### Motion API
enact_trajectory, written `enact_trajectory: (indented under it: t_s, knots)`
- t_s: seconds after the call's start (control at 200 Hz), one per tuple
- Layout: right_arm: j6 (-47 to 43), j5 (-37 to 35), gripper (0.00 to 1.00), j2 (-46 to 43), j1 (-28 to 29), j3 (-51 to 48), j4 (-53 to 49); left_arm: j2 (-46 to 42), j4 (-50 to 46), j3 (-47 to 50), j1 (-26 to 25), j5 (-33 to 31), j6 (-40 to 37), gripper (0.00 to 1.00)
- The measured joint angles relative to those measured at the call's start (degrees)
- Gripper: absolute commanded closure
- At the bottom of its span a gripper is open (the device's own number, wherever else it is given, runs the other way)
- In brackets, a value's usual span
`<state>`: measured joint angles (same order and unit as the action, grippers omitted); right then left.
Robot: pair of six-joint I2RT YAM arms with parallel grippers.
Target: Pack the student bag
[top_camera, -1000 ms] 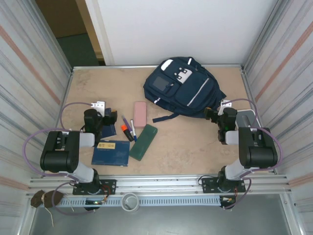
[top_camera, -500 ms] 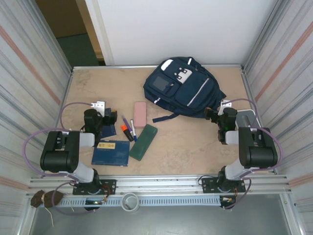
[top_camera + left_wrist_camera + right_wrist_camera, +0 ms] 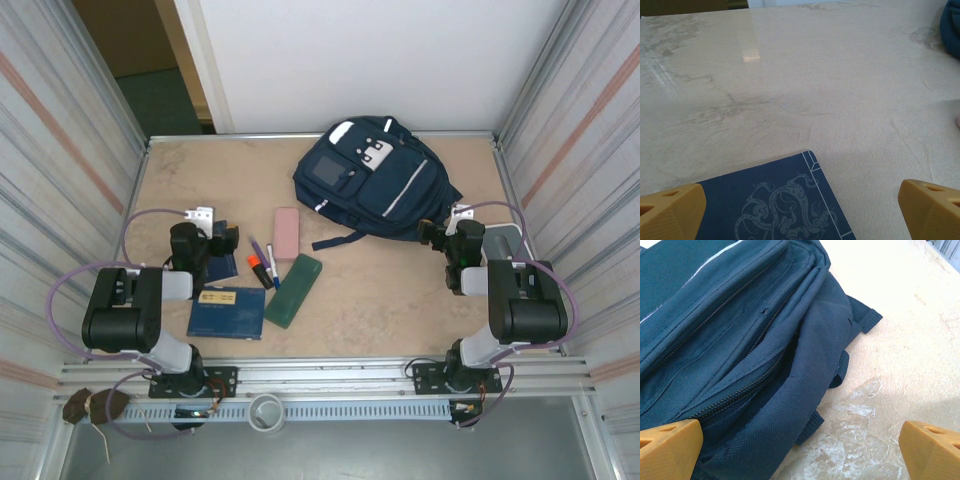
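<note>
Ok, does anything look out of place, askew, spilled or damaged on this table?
Nothing stands out. The student bag lies flat at the table's far right and looks intact. The notebook, green case, pink case and pens lie loosely grouped to its left, with nothing spilled. The left gripper and right gripper are open and empty.

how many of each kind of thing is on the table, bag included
backpack: 1
dark blue notebooks: 2
pens and markers: 3
green pencil case: 1
pink case: 1
total: 8

Woven matt cloth student bag (image 3: 740, 340) on a smooth, faintly glossy mottled table (image 3: 815, 75).
</note>
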<state>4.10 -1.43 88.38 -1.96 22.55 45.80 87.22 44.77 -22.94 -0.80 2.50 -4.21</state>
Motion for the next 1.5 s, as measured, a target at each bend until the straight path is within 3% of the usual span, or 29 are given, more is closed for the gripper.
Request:
enact_trajectory:
  t_s: [0.306, 0.436, 0.531, 0.666, 0.812, 0.922, 1.107, 1.152, 1.222, 1.313, 1.503]
  knots:
    - [-0.1, -2.8, 0.01, -1.7, 1.5, 0.0, -1.9, -3.0, -3.7, -0.2, -0.1, -2.3, 0.8, 0.01]
    - [0.9, -7.5, 0.01, -14.0, 5.5, 0.7, -11.6, -14.0, -16.2, -3.3, -0.2, -9.6, 5.9, 0.01]
    - [6.3, -9.0, 0.01, -23.3, 4.7, 4.9, -20.4, -21.6, -25.5, -8.3, 0.1, -12.3, 12.9, 0.01]
    - [12.4, -8.6, 0.0, -22.0, 2.8, 18.9, -35.3, -26.9, -29.9, -11.0, -1.3, -8.7, 22.4, 0.01]
    - [15.5, -3.4, 0.11, -7.5, 0.8, 36.9, -51.1, -22.2, -36.1, -15.5, -10.4, -5.4, 28.7, 0.01]
    - [17.2, 4.0, 0.21, 4.0, -4.2, 45.6, -59.9, -14.4, -41.4, -22.8, -19.2, -3.2, 30.6, 0.01]
    - [18.6, 12.2, 0.49, 22.1, -7.3, 59.7, -69.7, -4.0, -45.3, -31.4, -27.3, 1.2, 31.8, 0.01]
    - [18.3, 14.3, 0.65, 24.7, -7.0, 61.0, -70.4, -2.1, -46.0, -32.5, -28.5, 2.3, 32.2, 0.01]
    - [18.8, 16.6, 0.81, 26.9, -6.6, 62.0, -71.3, 0.5, -47.0, -33.8, -29.8, 4.0, 32.8, 0.03]
    - [19.5, 18.7, 0.95, 27.1, -6.6, 61.9, -71.9, 3.5, -48.0, -35.8, -30.9, 6.3, 33.3, 0.04]
    - [20.5, 21.4, 1.0, 19.5, -6.7, 51.8, -68.5, 13.6, -49.8, -46.4, -32.3, 12.1, 34.3, 0.08]
